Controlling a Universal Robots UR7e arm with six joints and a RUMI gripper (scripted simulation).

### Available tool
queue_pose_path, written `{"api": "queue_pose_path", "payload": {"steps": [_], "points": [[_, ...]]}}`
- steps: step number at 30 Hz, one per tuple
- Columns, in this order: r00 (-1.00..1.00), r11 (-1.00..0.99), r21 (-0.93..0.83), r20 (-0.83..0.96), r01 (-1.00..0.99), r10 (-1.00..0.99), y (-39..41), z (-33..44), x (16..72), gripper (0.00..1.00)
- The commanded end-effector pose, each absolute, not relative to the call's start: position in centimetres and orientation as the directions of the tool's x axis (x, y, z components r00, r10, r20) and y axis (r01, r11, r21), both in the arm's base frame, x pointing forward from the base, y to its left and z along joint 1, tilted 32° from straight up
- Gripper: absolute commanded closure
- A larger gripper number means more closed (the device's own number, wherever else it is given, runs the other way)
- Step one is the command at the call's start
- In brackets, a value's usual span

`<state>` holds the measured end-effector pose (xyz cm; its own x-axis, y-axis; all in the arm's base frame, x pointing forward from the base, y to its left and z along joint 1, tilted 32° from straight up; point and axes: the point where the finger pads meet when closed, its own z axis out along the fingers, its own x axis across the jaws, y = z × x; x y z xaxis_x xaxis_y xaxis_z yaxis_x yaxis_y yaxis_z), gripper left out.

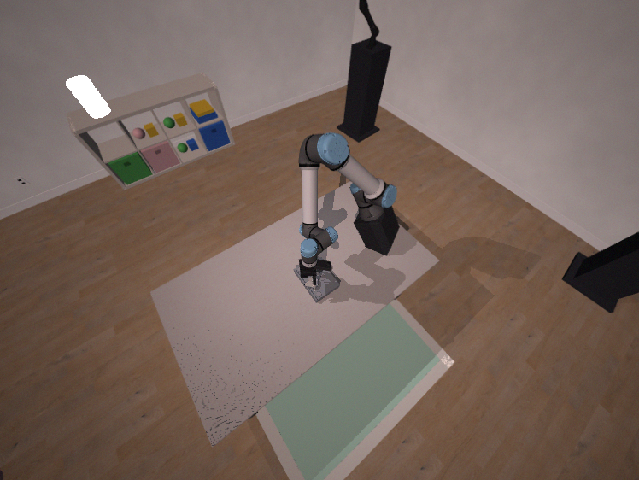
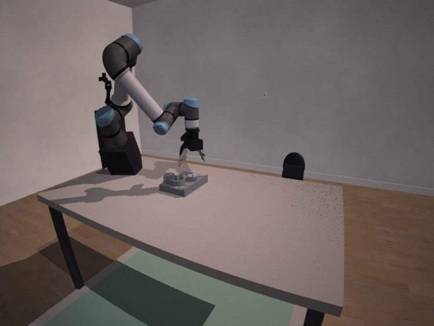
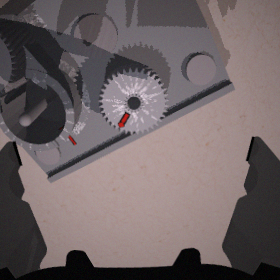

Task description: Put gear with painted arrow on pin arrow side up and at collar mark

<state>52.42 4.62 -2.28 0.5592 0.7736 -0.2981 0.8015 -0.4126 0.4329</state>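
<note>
In the wrist view a light grey gear with a red painted arrow lies flat, arrow side up, on the grey base plate. To its left stands a grey pin inside a dark collar that carries a small red mark. My gripper is open and empty; its two dark fingers frame the bare table below the plate. In the exterior view the gripper hangs above the plate, and the gear sits at the plate's far end.
Other dark gears sit at the plate's upper left, and round holes are in the plate. The arm's black base stands at the table's far left corner. A shelf with coloured boxes is far off.
</note>
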Motion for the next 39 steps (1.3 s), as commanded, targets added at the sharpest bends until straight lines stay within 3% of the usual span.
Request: {"api": "queue_pose_path", "payload": {"steps": [1, 23, 39], "points": [[0.559, -0.412, 0.434, -0.297, 0.801, 0.774, 4.65, -2.23, 52.45, 0.00], [0.593, -0.445, 0.446, -0.278, 0.776, 0.755, 4.70, -2.27, 52.44, 0.00], [0.773, -0.625, 0.503, -0.154, 0.597, 0.615, 5.00, -2.48, 52.42, 0.00]]}}
